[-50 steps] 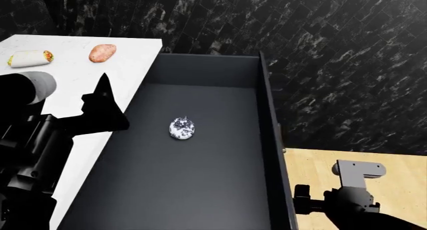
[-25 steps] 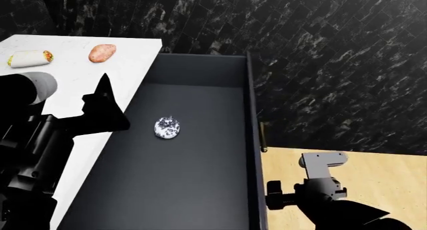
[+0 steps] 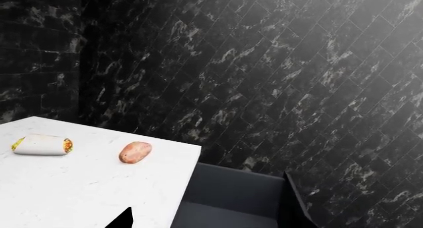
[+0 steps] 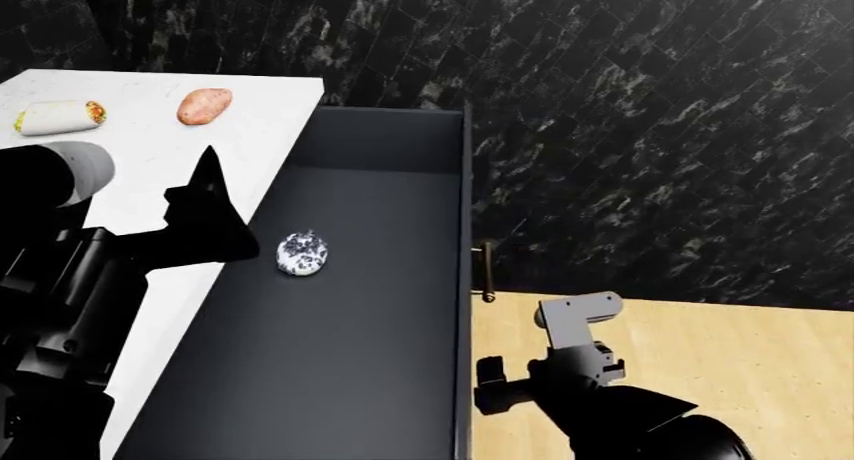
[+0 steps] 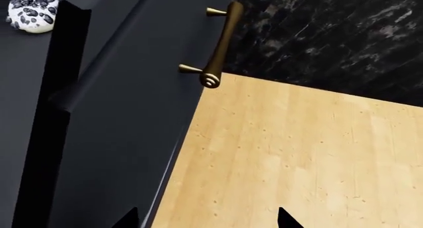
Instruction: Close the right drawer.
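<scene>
The right drawer [image 4: 360,310] stands pulled out beside the white counter, dark grey inside, with a speckled black-and-white ball [image 4: 303,253] on its floor. Its navy front panel [image 5: 126,124] carries a short brass bar handle [image 5: 218,44], also seen in the head view [image 4: 489,270]. My right gripper [image 4: 534,385] is low against the outside of that front panel, below the handle. It is open [image 5: 206,220], with one fingertip [image 5: 129,219] on the panel's edge and nothing between the fingers. My left gripper [image 4: 207,215] hovers over the counter edge, open; both fingertips show.
A wrapped burrito [image 4: 60,117] and a sweet potato [image 4: 204,105] lie at the back of the white counter [image 4: 147,170]. A black marble wall [image 4: 641,130] rises behind. Light wood floor [image 4: 721,360] lies to the right of the drawer.
The drawer front has slid left toward the counter, carrying the speckled ball with it. My right gripper has moved left along with the front panel. The left arm has not moved.
</scene>
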Tool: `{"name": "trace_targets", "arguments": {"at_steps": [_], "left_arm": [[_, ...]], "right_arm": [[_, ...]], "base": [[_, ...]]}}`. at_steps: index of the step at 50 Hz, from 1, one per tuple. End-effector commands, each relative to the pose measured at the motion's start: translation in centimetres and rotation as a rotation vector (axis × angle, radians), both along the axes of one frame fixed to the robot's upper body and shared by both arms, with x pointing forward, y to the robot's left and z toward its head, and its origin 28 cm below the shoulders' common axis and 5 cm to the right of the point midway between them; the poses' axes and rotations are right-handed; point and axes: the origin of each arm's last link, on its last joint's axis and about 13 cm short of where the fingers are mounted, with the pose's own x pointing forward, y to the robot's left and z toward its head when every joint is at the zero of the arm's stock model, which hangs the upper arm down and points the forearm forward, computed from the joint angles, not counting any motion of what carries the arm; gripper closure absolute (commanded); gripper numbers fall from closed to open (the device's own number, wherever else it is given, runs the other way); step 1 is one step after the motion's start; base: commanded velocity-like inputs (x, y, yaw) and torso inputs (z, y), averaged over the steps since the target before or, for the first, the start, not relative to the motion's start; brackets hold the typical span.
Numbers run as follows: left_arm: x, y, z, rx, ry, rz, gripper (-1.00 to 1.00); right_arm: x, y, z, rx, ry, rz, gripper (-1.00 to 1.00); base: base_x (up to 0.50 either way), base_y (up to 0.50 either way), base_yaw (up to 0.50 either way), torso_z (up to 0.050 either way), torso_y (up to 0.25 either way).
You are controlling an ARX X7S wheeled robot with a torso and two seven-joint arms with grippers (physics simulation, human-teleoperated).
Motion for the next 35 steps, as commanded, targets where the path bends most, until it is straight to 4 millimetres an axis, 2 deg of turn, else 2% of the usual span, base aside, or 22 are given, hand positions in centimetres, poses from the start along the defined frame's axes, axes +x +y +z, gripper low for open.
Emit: {"name": "trace_targets", "arguments": {"at_steps": [1,21,35], "left_arm": [[0.0,0.1,0.0,-0.002,-0.001,0.001,-1.0],[-0.1,-0.1,-0.1,0.003,0.0,0.0,-1.0],[-0.1,-0.1,-0.2,0.004,-0.001,-0.001,-1.0]], "right_arm": [[0.5,2.5,-1.3,0.038,0.02,0.06,-1.0],[2.4,4.9,-2.9,0.071,0.043,0.106,-1.0],[3.6,6.9,-3.0,0.066,0.043,0.157,-1.0]], "base": [[0.0,0.0,0.0,0.0,0.0],[0.0,0.0,0.0,0.0,0.0],[0.0,0.0,0.0,0.0,0.0]]}}
